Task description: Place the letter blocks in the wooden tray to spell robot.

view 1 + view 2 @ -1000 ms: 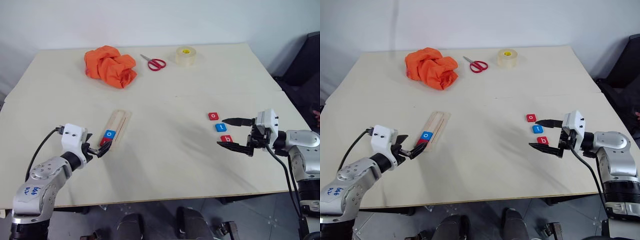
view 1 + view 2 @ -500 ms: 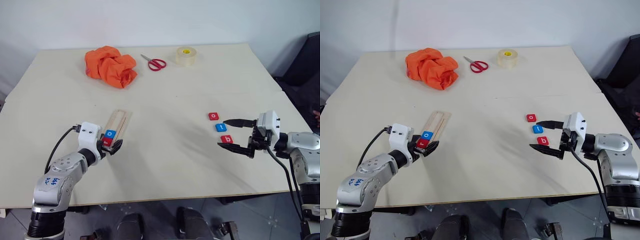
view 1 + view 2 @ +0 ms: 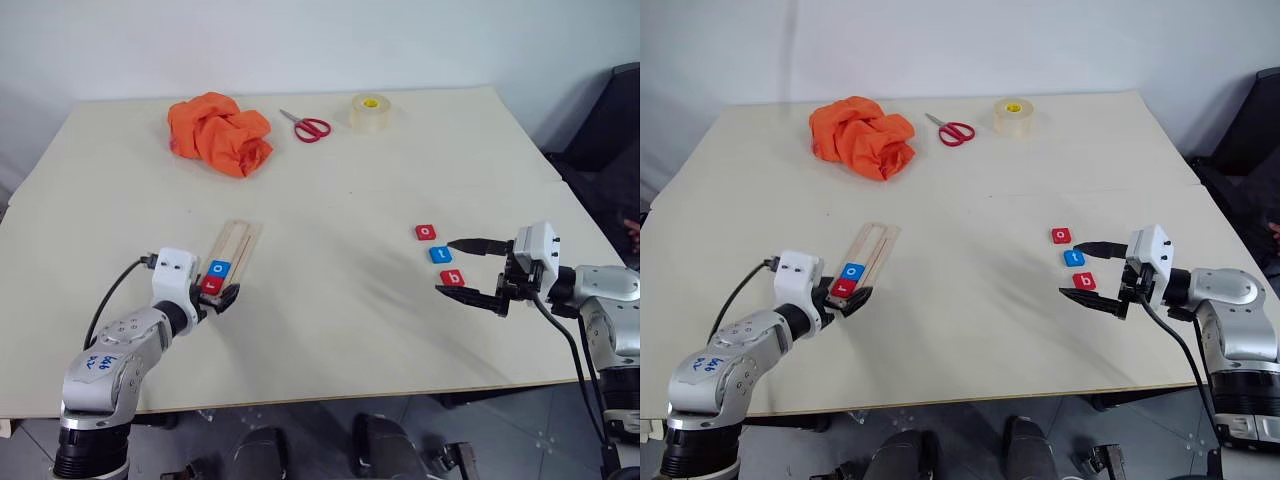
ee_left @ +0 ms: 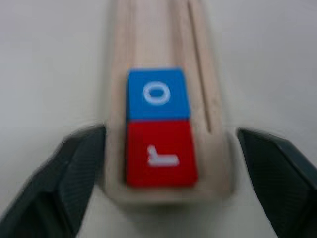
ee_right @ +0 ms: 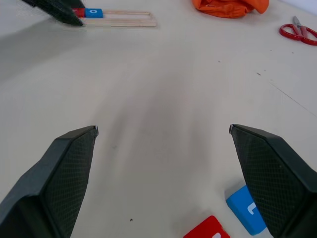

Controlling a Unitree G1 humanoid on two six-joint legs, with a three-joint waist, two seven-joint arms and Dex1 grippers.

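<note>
My left gripper (image 4: 163,183) stands open, fingers straddling the near end of the wooden tray (image 4: 148,39); the red r tile (image 4: 159,153) and blue o tile (image 4: 157,94) lie inside. My right gripper (image 3: 468,268) gapes wide near the table's right edge beside the red o (image 3: 426,232), blue t (image 3: 441,254) and red b (image 3: 453,277), the last partly cut off in its wrist view.

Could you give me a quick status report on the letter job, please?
Left gripper open, astride wooden tray end; red r, blue o seated. Right gripper open, empty, by loose o, t, b. Nothing obstructing.
</note>
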